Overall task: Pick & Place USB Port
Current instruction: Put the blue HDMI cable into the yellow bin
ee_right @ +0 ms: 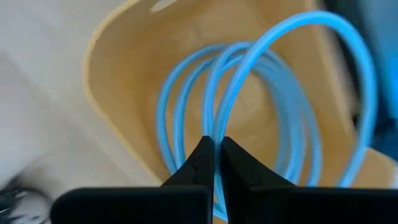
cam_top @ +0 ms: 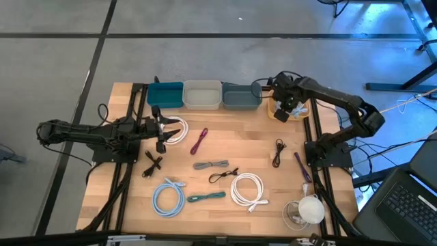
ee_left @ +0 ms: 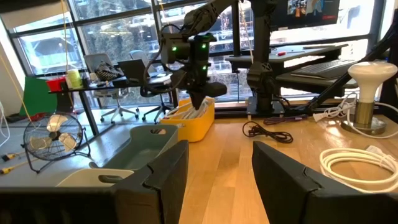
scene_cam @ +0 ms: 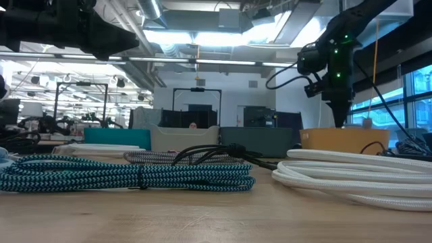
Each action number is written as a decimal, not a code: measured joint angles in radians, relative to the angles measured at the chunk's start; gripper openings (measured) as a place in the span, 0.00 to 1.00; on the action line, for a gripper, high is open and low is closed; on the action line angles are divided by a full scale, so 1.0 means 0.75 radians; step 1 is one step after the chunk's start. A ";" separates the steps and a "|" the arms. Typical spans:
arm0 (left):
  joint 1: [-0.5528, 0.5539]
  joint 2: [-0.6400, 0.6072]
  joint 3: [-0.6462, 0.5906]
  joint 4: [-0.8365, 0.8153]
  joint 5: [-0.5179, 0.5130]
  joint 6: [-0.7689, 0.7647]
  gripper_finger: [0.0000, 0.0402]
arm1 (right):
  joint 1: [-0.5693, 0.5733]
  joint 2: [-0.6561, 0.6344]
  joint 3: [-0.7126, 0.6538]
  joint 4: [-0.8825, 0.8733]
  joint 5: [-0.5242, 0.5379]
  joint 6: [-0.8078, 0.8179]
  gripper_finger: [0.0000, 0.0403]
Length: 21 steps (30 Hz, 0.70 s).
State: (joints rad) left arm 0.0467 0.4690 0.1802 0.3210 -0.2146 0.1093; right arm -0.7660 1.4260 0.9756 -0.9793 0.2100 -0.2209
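Note:
A light blue cable lies coiled in the yellow bin at the table's far right corner; its USB port end does not show. My right gripper points down into that bin and is shut on one loop of the coil. The same gripper shows above the bin in the low view and in the left wrist view. My left gripper waits level and open over the table's left side, touching nothing. My right gripper pinches a single strand of the blue cable's coil between its two fingertips, coming from above and pointing down into the yellow bin. The strand runs up from between the fingers as a loop, while the other loops lie on the bin's floor.
Teal, white and grey bins line the far edge beside the yellow one. Loose cables lie over the table: a white coil, a pale blue coil, a purple one, a black one.

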 joint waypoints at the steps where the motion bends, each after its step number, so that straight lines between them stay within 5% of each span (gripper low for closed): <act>1: 0.000 0.000 0.000 0.000 0.000 0.000 0.42 | 0.016 -0.011 0.000 0.015 0.049 -0.005 0.01; 4: 0.000 0.000 0.000 -0.001 0.000 -0.001 0.42 | 0.049 -0.049 0.000 0.031 0.066 -0.030 0.01; 21: 0.000 0.000 0.000 -0.004 -0.001 -0.001 0.42 | 0.040 -0.099 0.000 -0.125 -0.334 0.074 0.02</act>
State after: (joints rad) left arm 0.0465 0.4690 0.1802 0.3180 -0.2150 0.1085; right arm -0.7357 1.3521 0.9756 -1.0727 -0.0403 -0.1651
